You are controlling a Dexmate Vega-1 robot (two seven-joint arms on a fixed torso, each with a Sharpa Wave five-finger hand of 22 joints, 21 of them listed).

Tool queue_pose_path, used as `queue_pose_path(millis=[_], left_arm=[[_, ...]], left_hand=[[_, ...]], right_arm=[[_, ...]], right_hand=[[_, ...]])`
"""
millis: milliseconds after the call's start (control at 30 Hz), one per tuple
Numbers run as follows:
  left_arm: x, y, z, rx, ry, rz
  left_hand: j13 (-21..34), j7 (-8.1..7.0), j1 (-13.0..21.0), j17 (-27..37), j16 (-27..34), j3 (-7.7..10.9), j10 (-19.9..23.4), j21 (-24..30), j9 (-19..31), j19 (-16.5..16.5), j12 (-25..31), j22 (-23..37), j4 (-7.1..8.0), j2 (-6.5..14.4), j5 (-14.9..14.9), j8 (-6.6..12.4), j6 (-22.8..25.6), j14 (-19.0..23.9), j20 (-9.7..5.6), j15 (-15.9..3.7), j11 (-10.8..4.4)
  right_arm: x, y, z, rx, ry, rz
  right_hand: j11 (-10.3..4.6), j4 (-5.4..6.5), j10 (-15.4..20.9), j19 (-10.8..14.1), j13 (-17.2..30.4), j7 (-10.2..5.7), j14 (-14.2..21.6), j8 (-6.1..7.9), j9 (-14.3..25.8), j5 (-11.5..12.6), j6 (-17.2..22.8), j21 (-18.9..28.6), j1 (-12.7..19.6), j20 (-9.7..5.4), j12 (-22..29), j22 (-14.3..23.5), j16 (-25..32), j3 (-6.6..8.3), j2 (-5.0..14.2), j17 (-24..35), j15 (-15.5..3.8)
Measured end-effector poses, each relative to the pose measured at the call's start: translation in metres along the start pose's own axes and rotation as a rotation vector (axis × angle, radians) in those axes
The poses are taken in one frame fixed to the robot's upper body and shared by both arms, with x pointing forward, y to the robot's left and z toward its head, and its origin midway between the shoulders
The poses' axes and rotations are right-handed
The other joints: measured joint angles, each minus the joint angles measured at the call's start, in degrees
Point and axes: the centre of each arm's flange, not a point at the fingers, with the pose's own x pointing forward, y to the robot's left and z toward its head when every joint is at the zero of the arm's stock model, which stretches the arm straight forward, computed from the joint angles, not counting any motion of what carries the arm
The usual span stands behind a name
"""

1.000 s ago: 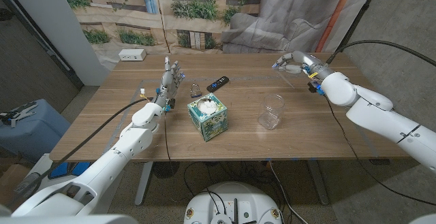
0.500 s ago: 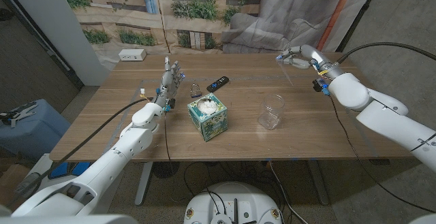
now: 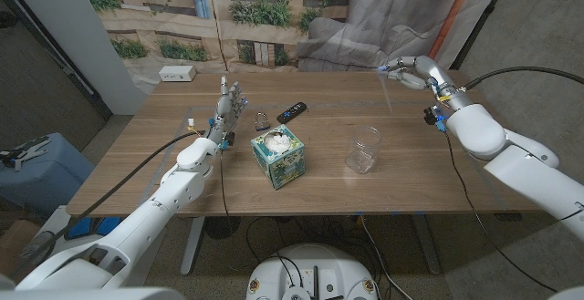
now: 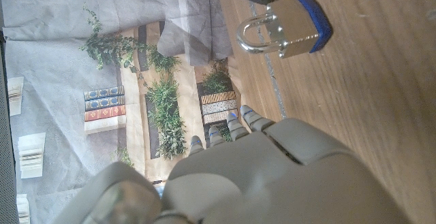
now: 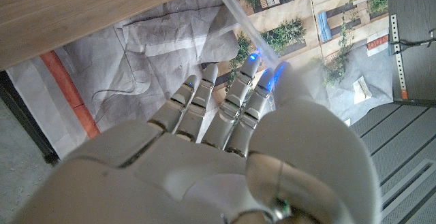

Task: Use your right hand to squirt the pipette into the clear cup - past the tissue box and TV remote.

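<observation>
Pipette (image 5: 235, 14) held in fingers (image 5: 255, 91) of right hand (image 3: 412, 68), raised over the surface's (image 3: 438, 168) far right corner. Clear cup (image 3: 363, 149) upright mid-surface, well apart; carry and squirt remaining. Left hand (image 3: 228, 107) idle, fingers apart.

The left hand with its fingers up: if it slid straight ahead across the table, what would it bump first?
Probably nothing on the table. The grey left hand points toward the far edge; the silver padlock and black TV remote lie off to its side. Beyond is the printed backdrop, though depth is unclear.
</observation>
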Motion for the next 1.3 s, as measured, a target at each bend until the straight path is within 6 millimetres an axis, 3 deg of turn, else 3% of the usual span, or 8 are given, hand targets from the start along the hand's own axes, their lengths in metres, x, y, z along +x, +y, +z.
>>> queue_pose_path(millis=[567, 1167, 1300], left_arm=[[0.000, 0.000, 0.000, 0.000, 0.000, 0.000], [0.000, 0.000, 0.000, 0.000, 0.000, -0.001], [0.000, 0.000, 0.000, 0.000, -0.001, 0.000]], left_hand=[[0.00, 0.00, 0.00, 0.00, 0.00, 0.00, 0.00, 0.00, 0.00, 0.00, 0.00, 0.00, 0.00, 0.00, 0.00, 0.00, 0.00, 0.00, 0.00, 0.00, 0.00], [0.00, 0.00, 0.00, 0.00, 0.00, 0.00, 0.00, 0.00, 0.00, 0.00, 0.00, 0.00, 0.00, 0.00, 0.00, 0.00, 0.00, 0.00, 0.00, 0.00, 0.00], [0.00, 0.00, 0.00, 0.00, 0.00, 0.00, 0.00, 0.00, 0.00, 0.00, 0.00, 0.00, 0.00, 0.00, 0.00, 0.00, 0.00, 0.00, 0.00, 0.00, 0.00]], right_arm=[[-0.030, 0.005, -0.005, 0.219, 0.034, -0.135], [-0.052, 0.024, -0.012, 0.397, 0.063, -0.213], [-0.056, 0.029, -0.013, 0.420, 0.057, -0.222]], right_hand=[[0.00, -0.18, 0.00, 0.01, 0.28, 0.00, 0.00, -0.23, -0.01, 0.00, -0.01, 0.00, 0.00, 0.00, 0.00, 0.00, 0.00, -0.17, 0.00, -0.15, 0.00], [0.21, -0.16, -0.21, -0.41, 0.52, 0.00, -0.44, -0.66, -0.01, 0.45, -0.01, 0.01, -0.01, -0.41, 0.00, 0.00, 0.23, -0.63, -0.02, -0.13, -0.02], [-0.03, -0.16, -0.45, -0.40, 0.52, 0.00, -0.42, -1.06, -0.01, 0.45, -0.01, 0.00, -0.74, -0.41, 0.00, 0.00, 0.23, -0.63, -0.75, -0.13, 0.00]])
